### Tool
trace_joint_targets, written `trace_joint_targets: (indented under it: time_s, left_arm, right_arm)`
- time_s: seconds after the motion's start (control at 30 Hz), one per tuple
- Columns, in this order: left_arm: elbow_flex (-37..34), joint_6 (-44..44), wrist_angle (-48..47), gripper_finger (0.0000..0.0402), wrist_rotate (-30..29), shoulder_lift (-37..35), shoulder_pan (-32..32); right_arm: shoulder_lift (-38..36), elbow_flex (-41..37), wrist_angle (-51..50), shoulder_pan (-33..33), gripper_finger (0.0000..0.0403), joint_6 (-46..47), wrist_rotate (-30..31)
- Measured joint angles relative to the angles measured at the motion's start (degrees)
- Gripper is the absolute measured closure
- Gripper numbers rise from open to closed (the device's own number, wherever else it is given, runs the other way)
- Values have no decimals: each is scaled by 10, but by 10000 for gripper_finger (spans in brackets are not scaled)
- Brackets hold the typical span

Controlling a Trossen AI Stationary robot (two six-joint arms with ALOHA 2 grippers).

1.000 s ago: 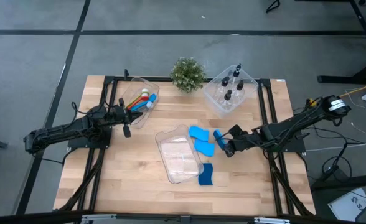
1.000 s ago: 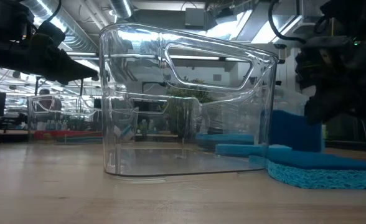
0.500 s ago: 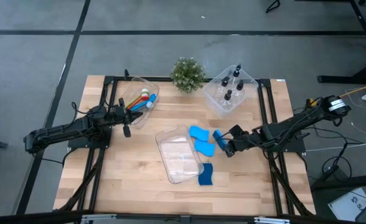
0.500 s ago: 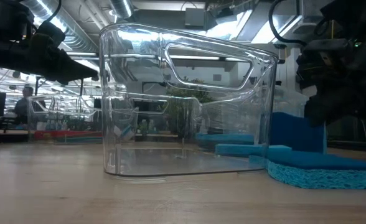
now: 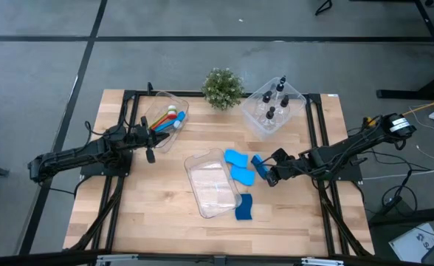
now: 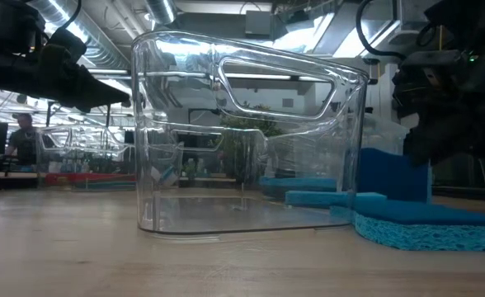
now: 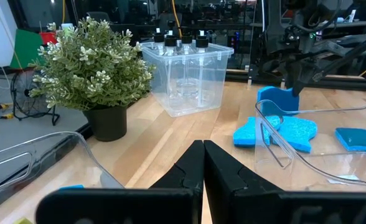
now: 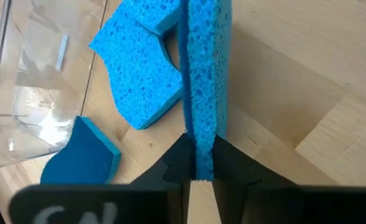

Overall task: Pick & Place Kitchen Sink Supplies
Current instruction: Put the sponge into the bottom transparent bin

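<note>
My right gripper (image 5: 263,172) is shut on a blue sponge piece (image 5: 257,161) just right of the sponges on the table; the piece stands on edge in the right wrist view (image 8: 203,74). Two more blue sponges (image 5: 238,165) lie flat beside an empty clear bin (image 5: 212,186), and a third (image 5: 245,209) lies at the bin's near right corner. My left gripper (image 5: 150,154) is shut and empty, hovering near the bin of brushes (image 5: 165,118). Black-capped bottles stand in the far right bin (image 5: 274,109). My right gripper pinches the sponge piece by its two broad faces, at the end nearest the wrist (image 8: 198,140), between the two fingers (image 8: 178,163). The fingers come from the table's right side, slanting down. The sponge stands on edge and reaches away from the fingers; its lower edge is hidden.
A small green potted plant (image 5: 222,87) stands at the far edge between the two filled bins. The empty bin fills most of the low view (image 6: 242,140). Bare wood lies at the near left (image 5: 143,214). A person shows far off in the room (image 6: 21,136).
</note>
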Motion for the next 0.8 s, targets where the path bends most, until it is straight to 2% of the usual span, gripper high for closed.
trace_joint_targets:
  time_s: [0.4,0.63,0.8]
  left_arm:
    - [0,0,0,400,0,0,0]
    - [0,0,0,400,0,0,0]
    - [0,0,0,400,0,0,0]
  right_arm:
    - [0,0,5,0,236,-5,0]
    - [-13,3,30,0,226,-44,-12]
    - [-22,49,-46,-1,232,-89,-24]
